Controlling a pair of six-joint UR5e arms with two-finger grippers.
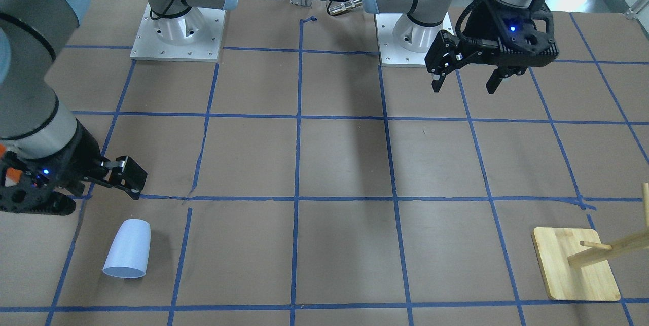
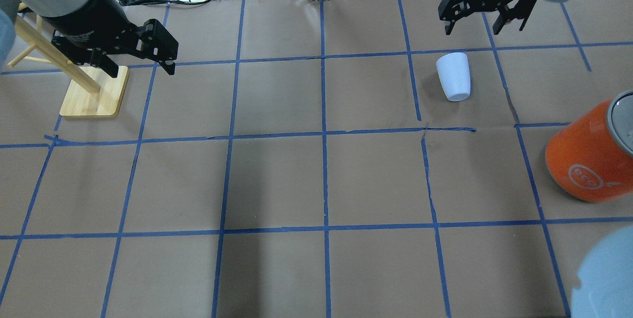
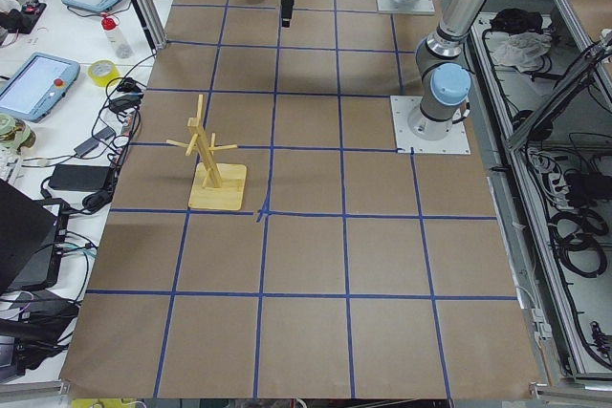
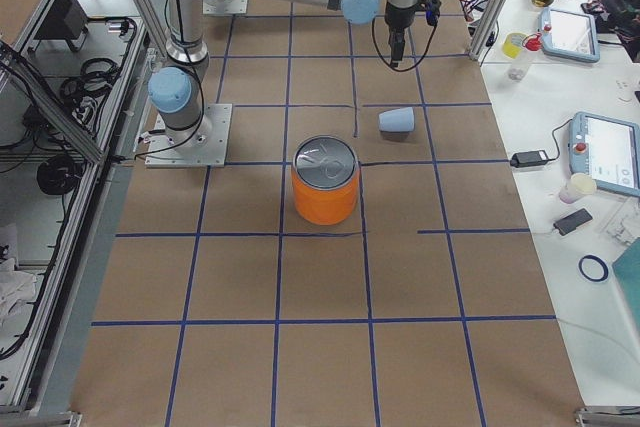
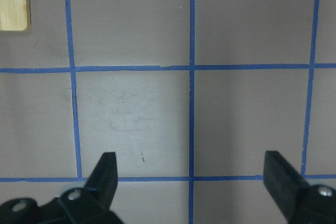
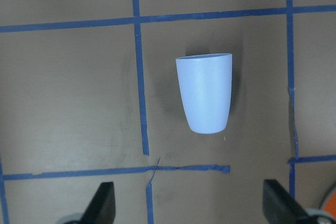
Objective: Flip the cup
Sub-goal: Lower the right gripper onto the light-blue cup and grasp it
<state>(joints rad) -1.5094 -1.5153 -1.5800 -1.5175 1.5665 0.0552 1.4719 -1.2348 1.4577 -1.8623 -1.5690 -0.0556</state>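
Right gripper (image 2: 472,28), jaws spread and empty, hangs near the cup (image 2: 454,76), which lies on its side by the worktop's far edge, right of centre; left gripper (image 1: 464,85) likewise spread

Two black two-finger grippers, the left gripper (image 2: 141,69) and the right gripper (image 2: 474,29), hang over one brown paper-covered table (image 2: 277,179) holding three objects: one small pale blue-white tapered plastic cup (image 2: 454,76) near the right gripper, one large orange cylindrical can with a silver top (image 2: 588,159) farther from it, and one wooden peg stand (image 2: 94,98) beside the left gripper.
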